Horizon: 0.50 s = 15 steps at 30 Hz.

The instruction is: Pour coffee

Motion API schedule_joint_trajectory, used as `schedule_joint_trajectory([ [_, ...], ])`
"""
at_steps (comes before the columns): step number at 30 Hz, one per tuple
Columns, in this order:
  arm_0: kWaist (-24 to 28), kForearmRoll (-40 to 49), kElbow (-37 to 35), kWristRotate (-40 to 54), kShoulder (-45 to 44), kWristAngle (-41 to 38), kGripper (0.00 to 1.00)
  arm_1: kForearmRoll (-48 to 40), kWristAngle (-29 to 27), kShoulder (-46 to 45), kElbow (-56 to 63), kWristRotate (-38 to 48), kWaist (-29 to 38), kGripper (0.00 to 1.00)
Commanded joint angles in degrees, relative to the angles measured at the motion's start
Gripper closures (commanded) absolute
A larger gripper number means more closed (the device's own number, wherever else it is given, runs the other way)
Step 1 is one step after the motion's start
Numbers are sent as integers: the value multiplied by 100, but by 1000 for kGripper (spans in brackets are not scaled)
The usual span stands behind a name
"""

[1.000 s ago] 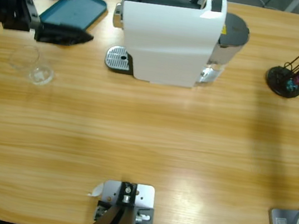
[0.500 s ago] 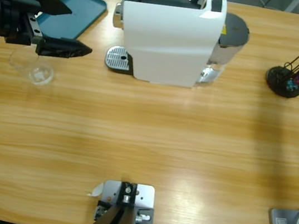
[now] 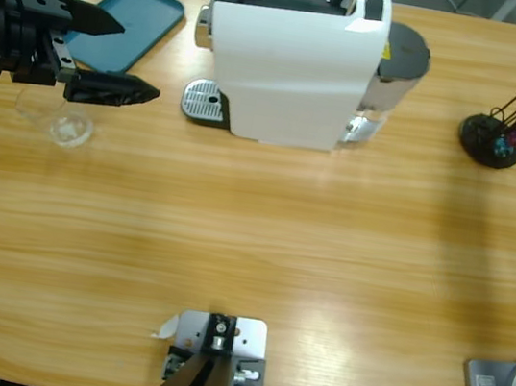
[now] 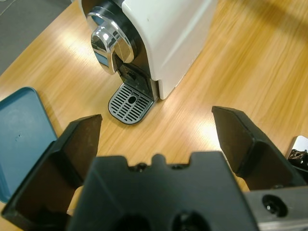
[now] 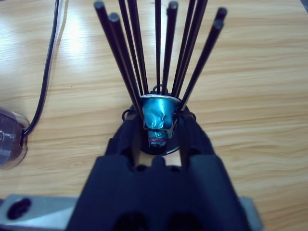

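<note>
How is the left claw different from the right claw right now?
The left gripper has its jaws spread wide with nothing between them, while the right gripper has its jaws close together around a blue capsule. The left gripper faces the coffee machine; the right gripper is at the rod stand. Both are black, with two jaws.

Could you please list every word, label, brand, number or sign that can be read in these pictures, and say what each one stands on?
No text can be read in any view.
Yellow sticker on the coffee machine: too small to read.
Small white labels on the rig plates at the bottom corners: too small to read.
Tray, glass, capsule and capsule rack: no print visible.
</note>
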Motion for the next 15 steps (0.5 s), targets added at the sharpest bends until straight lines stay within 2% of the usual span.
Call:
schedule_joint_trajectory([
  [1,-56,-66,247,-88,-80,40,4,-128,12,173,186,-81,-78,1000],
  [15,-121,-80,374,-204,-133,35,4,255,-41,-392,-143,9,-78,1000],
])
